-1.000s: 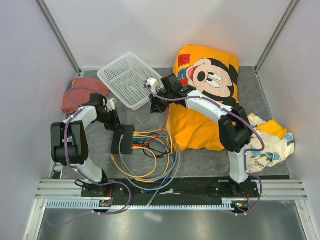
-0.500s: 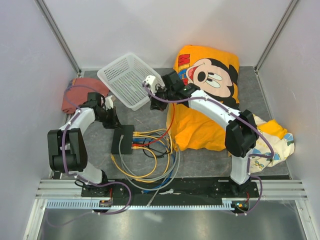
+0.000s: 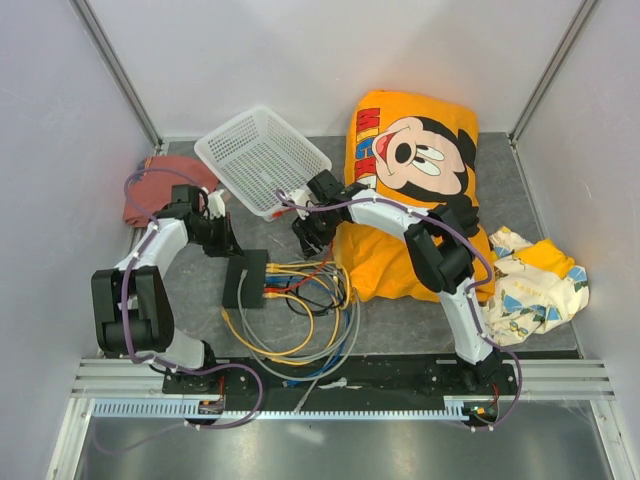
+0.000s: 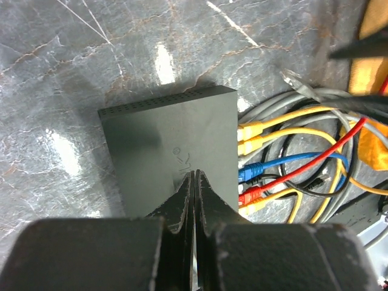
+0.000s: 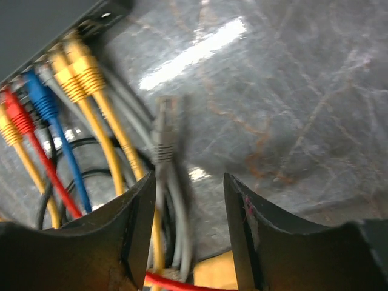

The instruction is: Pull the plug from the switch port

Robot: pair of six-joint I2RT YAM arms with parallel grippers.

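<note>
The switch [image 3: 245,278] is a flat black box lying on the grey table. Yellow, blue and red plugs [image 4: 250,171] sit in the sockets along its right side. My left gripper [image 4: 194,176] is shut with nothing in it, its tips over the switch's top face [image 4: 170,136]. My right gripper [image 5: 189,185] is open just right of the switch, above the cable tangle [image 3: 300,295]. A grey plug [image 5: 165,130], blurred, hangs free of the sockets just beyond the gap between its fingers. The switch's socket row [image 5: 42,27] shows at the top left of the right wrist view.
A white mesh basket [image 3: 262,158] stands tilted behind the right gripper. A yellow Mickey Mouse pillow [image 3: 415,150] fills the back right. A red cloth [image 3: 160,185] lies far left and a patterned cloth [image 3: 535,285] at the right. Walls close in on three sides.
My right gripper has come down from near the basket toward the cables and its jaws have opened. The left gripper stays shut over the switch.
</note>
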